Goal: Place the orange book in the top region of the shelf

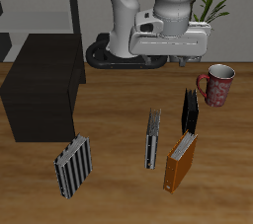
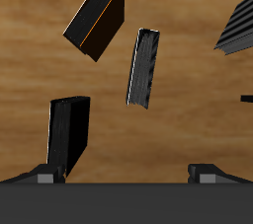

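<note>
The approach step is judged in hand: the gripper (image 1: 184,62), jaws spread and empty, is held high in the frame's upper right, and descent onto the book (image 1: 180,161), low and right of centre, is called for before carriage to the shelf (image 1: 40,95)

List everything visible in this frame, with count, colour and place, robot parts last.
thin orange-brown hardcover book: 1, orange-brown, standing near the table's front edge.
slim black book: 1, black, standing just behind the orange one.
grey-and-white striped books: 2, striped; one near the front edge before the shelf, the other beside the orange book.
large matte black box shelf: 1, black, on the table, apart from the books.
patterned red mug: 1, red-pink, farther back, beyond the black book.
pale grey open rack: 1, grey, behind the shelf.
potted plant: 1, green, at the back.
wooden table: 1, brown.
claw: 1, white arm, hanging above the table, holding nothing.
</note>
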Motion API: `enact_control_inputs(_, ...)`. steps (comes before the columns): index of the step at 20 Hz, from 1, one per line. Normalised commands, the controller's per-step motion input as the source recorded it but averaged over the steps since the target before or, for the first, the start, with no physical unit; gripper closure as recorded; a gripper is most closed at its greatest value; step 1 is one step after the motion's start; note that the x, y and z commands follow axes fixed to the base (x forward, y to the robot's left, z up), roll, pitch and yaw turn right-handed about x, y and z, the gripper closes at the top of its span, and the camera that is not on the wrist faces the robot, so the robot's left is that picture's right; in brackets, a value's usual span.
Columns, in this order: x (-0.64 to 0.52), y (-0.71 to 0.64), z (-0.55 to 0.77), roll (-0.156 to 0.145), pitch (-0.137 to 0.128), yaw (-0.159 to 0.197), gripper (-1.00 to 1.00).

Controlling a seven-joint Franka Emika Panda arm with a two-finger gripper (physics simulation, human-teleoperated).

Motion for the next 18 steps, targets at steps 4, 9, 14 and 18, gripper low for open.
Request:
enact_control_inputs(4, 0.44, 0.20, -0.06, -0.040, -0.032, 0.036, -1.00)
enact_control_inputs(9, 0.44, 0.16, -0.09, -0.043, -0.028, -0.016, -1.00)
enact_control_inputs(14, 0.40, 0.19, -0.11, -0.019, -0.030, -0.027, -1.00)
enact_control_inputs(18, 0.25, 0.09, -0.05, -0.028, -0.047, -0.049, -1.00)
